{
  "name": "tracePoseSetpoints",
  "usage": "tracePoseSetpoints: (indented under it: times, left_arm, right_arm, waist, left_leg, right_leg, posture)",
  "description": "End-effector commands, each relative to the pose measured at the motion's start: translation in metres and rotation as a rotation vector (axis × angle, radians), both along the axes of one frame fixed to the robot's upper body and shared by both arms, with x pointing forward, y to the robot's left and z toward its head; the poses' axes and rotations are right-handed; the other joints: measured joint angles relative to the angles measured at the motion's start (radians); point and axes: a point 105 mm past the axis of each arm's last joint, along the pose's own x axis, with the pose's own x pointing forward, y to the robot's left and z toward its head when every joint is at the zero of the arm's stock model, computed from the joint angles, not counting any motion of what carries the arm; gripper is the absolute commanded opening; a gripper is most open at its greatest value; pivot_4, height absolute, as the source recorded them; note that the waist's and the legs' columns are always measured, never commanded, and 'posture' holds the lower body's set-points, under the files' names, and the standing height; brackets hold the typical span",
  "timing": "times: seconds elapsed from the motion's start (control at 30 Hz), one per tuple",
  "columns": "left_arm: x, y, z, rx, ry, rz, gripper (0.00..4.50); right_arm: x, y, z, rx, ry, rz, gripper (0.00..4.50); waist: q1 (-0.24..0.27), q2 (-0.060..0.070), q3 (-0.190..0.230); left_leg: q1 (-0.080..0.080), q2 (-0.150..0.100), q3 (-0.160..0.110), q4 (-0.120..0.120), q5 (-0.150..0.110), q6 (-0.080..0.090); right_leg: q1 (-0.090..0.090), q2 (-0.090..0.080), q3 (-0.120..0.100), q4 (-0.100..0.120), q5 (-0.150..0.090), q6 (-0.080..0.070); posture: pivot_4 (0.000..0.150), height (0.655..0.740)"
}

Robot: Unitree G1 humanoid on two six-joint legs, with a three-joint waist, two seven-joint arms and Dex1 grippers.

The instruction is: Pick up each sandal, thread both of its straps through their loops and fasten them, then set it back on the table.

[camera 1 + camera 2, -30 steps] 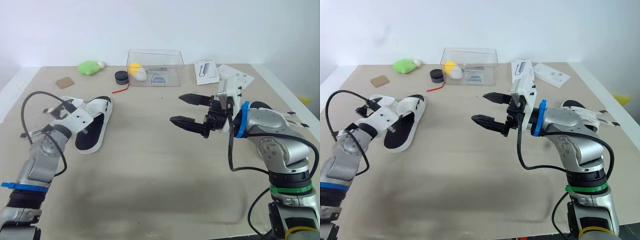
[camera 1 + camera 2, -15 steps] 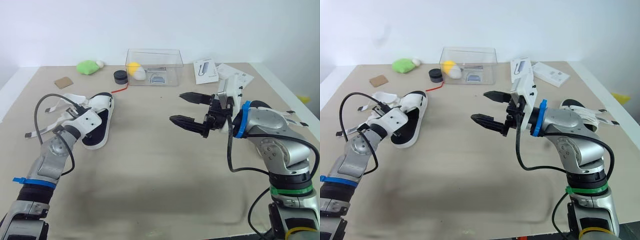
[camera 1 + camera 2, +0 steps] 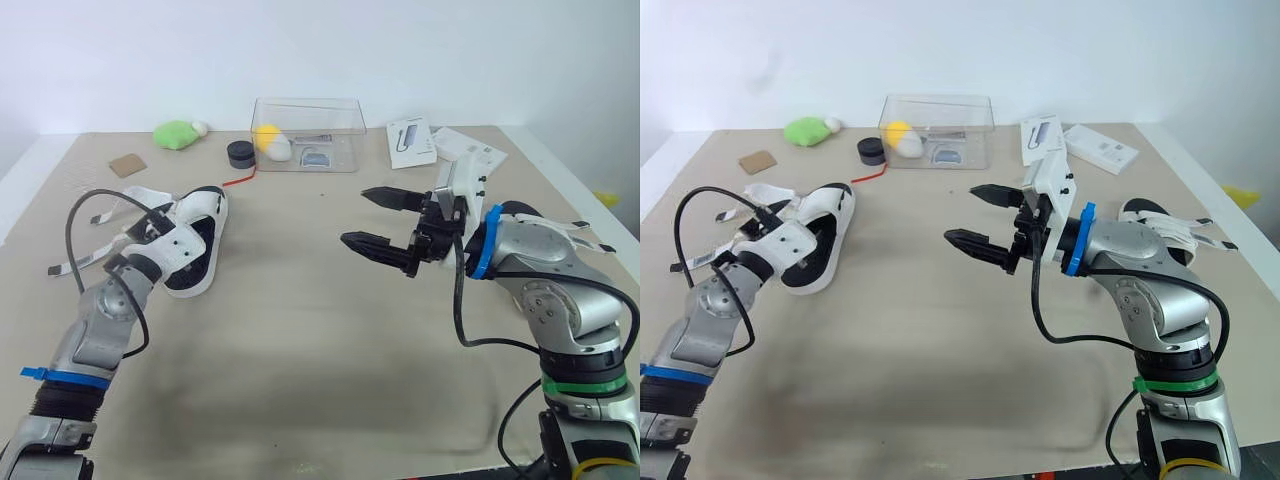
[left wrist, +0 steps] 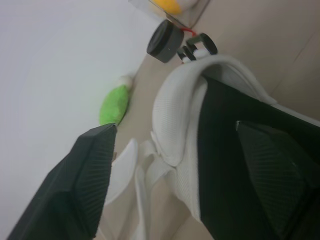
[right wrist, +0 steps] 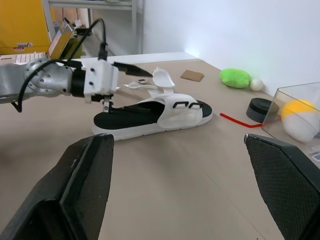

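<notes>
A white sandal with a black footbed (image 3: 196, 252) lies on the tan table at the left, its loose straps (image 3: 100, 232) spread out towards the table's left edge. My left gripper (image 4: 175, 127) is open at the sandal's near end, one finger beside the white upper (image 4: 177, 120) and the other over the footbed. In the right wrist view the sandal (image 5: 150, 112) lies flat with the left gripper (image 5: 127, 90) at its end. My right gripper (image 3: 356, 216) hangs open over mid-table with nothing in it. A second white sandal (image 3: 1160, 222) lies behind my right forearm, partly hidden.
At the back stands a clear plastic box (image 3: 308, 133) holding a yellow-and-white object. Beside it are a black round lid (image 3: 241, 154), a red strip (image 3: 240, 180), a green toy (image 3: 178, 134) and a brown card (image 3: 129, 164). Booklets (image 3: 412, 142) lie at the back right.
My left gripper has pushed forward and right along the sandal, and the sandal has shifted and turned a little with its straps flung outward. The right arm has stayed still.
</notes>
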Motion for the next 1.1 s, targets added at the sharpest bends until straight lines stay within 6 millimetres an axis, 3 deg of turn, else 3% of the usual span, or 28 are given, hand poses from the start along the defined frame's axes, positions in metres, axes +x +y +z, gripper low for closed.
tracePoseSetpoints:
  times: [0.03, 0.13, 0.23, 0.3, 0.33, 0.37, 0.4, 0.43, 0.5, 0.63, 0.77, 0.9, 1.1]
  left_arm:
    - [0.013, 0.001, 0.015, 0.029, -0.048, 0.029, 3.84]
    - [0.02, -0.001, 0.019, 0.033, -0.067, 0.033, 3.84]
    - [0.023, -0.01, 0.019, 0.031, -0.075, -0.006, 3.24]
    - [0.023, -0.01, 0.018, 0.028, -0.07, -0.016, 2.3]
    - [0.023, -0.008, 0.017, 0.03, -0.067, -0.019, 2.15]
    - [0.022, -0.005, 0.016, 0.036, -0.065, -0.018, 1.53]
    - [0.021, -0.001, 0.016, 0.039, -0.064, -0.017, 1.33]
    - [0.02, 0.004, 0.016, 0.042, -0.064, -0.017, 0.57]
    - [0.017, 0.008, 0.023, 0.057, -0.083, -0.056, 0.1]
    - [0.0, -0.011, 0.047, 0.168, -0.158, -0.339, 0.1]
    - [-0.029, -0.039, 0.054, 0.288, -0.196, -0.691, 0.1]
    - [-0.064, -0.061, 0.045, 0.438, -0.285, -1.036, 0.1]
    - [-0.087, -0.076, 0.018, 0.583, -0.244, -1.292, 0.1]
  right_arm:
    - [-0.006, 0.002, 0.015, 0.004, -0.069, 0.003, 4.5]
    - [-0.005, 0.002, 0.016, 0.005, -0.072, -0.001, 4.5]
    - [-0.005, 0.002, 0.016, 0.009, -0.074, -0.007, 4.5]
    - [-0.006, 0.003, 0.017, 0.011, -0.076, -0.007, 4.5]
    - [-0.006, 0.003, 0.017, 0.014, -0.076, -0.006, 4.5]
    - [-0.007, 0.004, 0.018, 0.022, -0.074, -0.002, 4.5]
    - [-0.007, 0.004, 0.019, 0.03, -0.072, 0.001, 4.5]
    - [-0.008, 0.004, 0.021, 0.039, -0.068, 0.004, 4.5]
    - [-0.01, 0.003, 0.022, 0.057, -0.041, 0.025, 4.5]
    - [-0.017, -0.004, 0.025, 0.093, 0.038, 0.087, 4.5]
    - [-0.029, -0.01, 0.022, 0.081, 0.148, 0.19, 4.5]
    - [-0.039, -0.017, 0.011, 0.02, 0.225, 0.247, 4.5]
    - [-0.044, -0.017, 0.004, -0.002, 0.23, 0.24, 4.5]
  waist:
    - [0.0, 0.0, 0.0]
    - [-0.001, 0.0, 0.0]
    - [-0.002, 0.0, 0.0]
    - [-0.001, -0.001, 0.0]
    - [-0.001, 0.0, 0.0]
    - [-0.001, 0.0, 0.0]
    - [-0.001, -0.001, 0.0]
    - [-0.001, -0.001, 0.0]
    - [-0.002, -0.001, 0.0]
    - [-0.003, -0.001, 0.0]
    - [0.005, -0.001, 0.001]
    - [0.006, -0.001, 0.0]
    - [-0.004, -0.001, 0.0]
  left_leg:
    - [0.0, 0.0, 0.0, 0.0, 0.0, 0.0]
    - [0.0, 0.0, 0.0, 0.0, 0.0, 0.0]
    - [0.0, 0.0, 0.0, 0.0, 0.0, 0.0]
    - [-0.001, 0.0, 0.0, 0.0, 0.0, 0.0]
    - [-0.001, 0.0, 0.0, 0.0, 0.0, 0.0]
    - [-0.001, 0.0, 0.0, 0.0, 0.0, 0.0]
    - [-0.001, 0.0, 0.0, 0.0, 0.0, 0.0]
    - [0.0, 0.001, 0.0, 0.0, 0.0, 0.0]
    - [0.0, 0.001, 0.0, 0.0, 0.0, 0.0]
    - [0.0, 0.002, 0.0, 0.0, 0.0, 0.0]
    - [-0.002, 0.001, 0.0, 0.0, 0.0, 0.0]
    - [-0.004, -0.001, 0.001, 0.001, -0.001, 0.001]
    - [-0.003, -0.001, 0.002, 0.002, -0.001, 0.001]
  right_leg:
    - [0.0, 0.0, 0.0, 0.0, 0.0, 0.0]
    - [0.0, 0.0, 0.0, 0.0, 0.0, 0.0]
    - [-0.001, 0.0, 0.001, 0.0, 0.0, 0.0]
    - [-0.001, 0.0, 0.001, 0.0, 0.0, 0.0]
    - [-0.001, 0.0, 0.001, 0.0, 0.0, 0.0]
    - [-0.001, 0.0, 0.001, 0.0, 0.0, 0.0]
    - [-0.001, 0.0, 0.001, 0.0, 0.0, 0.0]
    - [-0.001, 0.0, 0.001, 0.0, 0.0, 0.0]
    - [-0.001, 0.0, 0.001, 0.001, 0.0, 0.0]
    - [-0.002, 0.0, 0.0, 0.0, 0.001, -0.002]
    - [-0.002, -0.002, -0.001, 0.0, 0.001, -0.002]
    - [-0.001, -0.008, -0.006, -0.002, 0.001, -0.001]
    - [-0.002, -0.006, -0.005, -0.001, 0.002, -0.001]
  posture:
    - [0.15, 0.74]
    - [0.15, 0.74]
    - [0.15, 0.74]
    - [0.15, 0.74]
    - [0.15, 0.74]
    - [0.15, 0.74]
    - [0.15, 0.74]
    - [0.15, 0.74]
    - [0.15, 0.74]
    - [0.15, 0.74]
    - [0.15, 0.74]
    - [0.15, 0.74]
    - [0.15, 0.74]
